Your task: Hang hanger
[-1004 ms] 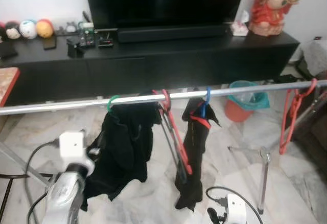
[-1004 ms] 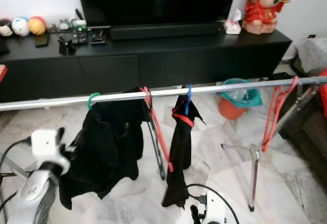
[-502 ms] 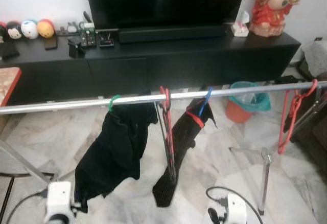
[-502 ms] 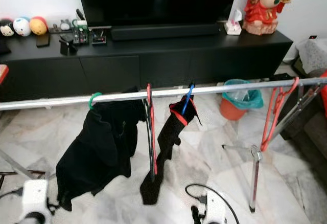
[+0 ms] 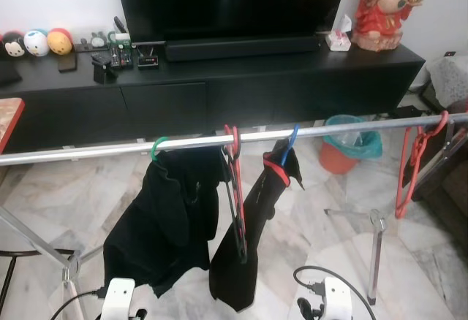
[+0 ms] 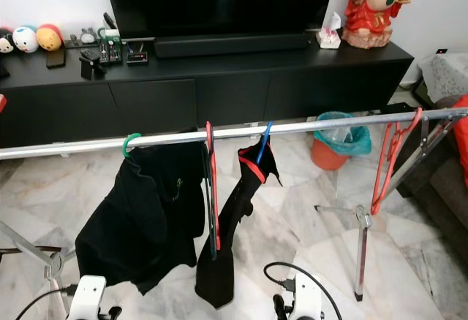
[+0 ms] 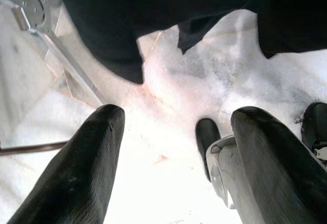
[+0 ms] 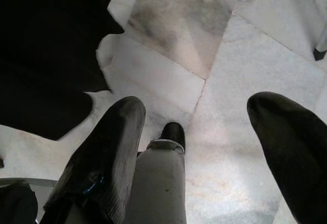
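Both hands are low, fingers apart and empty: the left hand (image 7: 168, 168) and right hand (image 8: 204, 157) point at the marble floor (image 5: 329, 188). At twelve o'clock the red hanger (image 5: 234, 181) now hangs on the rail (image 5: 95, 150) between two black garments (image 5: 172, 218), so the job looks finished. Beyond stands the black TV counter (image 5: 219, 93).

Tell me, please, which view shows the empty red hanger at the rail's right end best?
The right eye view: the red hanger hangs whole from the rail, away from the picture's edge. The left eye view shows it too, nearer the edge. The wrist views show floor and black cloth.
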Robot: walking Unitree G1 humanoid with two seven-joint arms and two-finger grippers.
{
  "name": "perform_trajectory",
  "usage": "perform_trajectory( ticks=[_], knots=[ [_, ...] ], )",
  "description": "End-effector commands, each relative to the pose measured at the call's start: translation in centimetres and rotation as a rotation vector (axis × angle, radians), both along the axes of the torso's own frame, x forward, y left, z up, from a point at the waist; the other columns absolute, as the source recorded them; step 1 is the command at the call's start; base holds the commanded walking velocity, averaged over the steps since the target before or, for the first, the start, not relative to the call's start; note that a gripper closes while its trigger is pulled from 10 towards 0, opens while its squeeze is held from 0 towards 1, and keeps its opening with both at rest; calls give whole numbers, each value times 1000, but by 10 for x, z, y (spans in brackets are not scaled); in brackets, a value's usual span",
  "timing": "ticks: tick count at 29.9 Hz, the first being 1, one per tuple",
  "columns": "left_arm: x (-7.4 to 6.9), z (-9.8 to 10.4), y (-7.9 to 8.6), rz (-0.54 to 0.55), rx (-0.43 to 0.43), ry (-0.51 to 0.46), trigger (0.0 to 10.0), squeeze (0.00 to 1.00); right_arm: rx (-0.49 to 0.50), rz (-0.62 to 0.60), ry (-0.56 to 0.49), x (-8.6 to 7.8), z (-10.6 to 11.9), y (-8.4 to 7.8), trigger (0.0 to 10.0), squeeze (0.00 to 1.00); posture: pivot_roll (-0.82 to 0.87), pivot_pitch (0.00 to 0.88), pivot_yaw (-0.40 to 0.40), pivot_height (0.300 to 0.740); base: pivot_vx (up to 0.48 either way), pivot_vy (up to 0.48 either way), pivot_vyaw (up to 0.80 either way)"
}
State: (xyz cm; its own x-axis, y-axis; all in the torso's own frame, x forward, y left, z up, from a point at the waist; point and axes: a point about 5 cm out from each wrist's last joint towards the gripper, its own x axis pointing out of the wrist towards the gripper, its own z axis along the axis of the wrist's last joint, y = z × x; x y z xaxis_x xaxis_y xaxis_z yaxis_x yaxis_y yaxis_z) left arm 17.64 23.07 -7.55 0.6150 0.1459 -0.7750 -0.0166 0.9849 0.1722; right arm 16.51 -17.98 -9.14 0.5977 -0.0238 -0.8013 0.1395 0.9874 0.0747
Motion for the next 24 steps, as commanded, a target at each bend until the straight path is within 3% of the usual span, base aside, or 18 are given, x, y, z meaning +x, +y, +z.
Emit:
perform_trajectory(
  ticks=[1,12,24],
  knots=[
    [5,1,-5,-29,-1,-10,10000,0,-5,-10,7,-1,-1,-1,10000,0,23,0,-39,728,0,0,0],
    [-8,-7,-7,-3,-14,25,10000,0,-16,10,17,-3,-1,-1,10000,0,26,0,-41,728,0,0,0],
    [-5,-8,-16,-55,-41,39,10000,0,-8,6,20,-4,-2,-1,10000,0,24,0,-40,728,0,0,0]
  ],
)
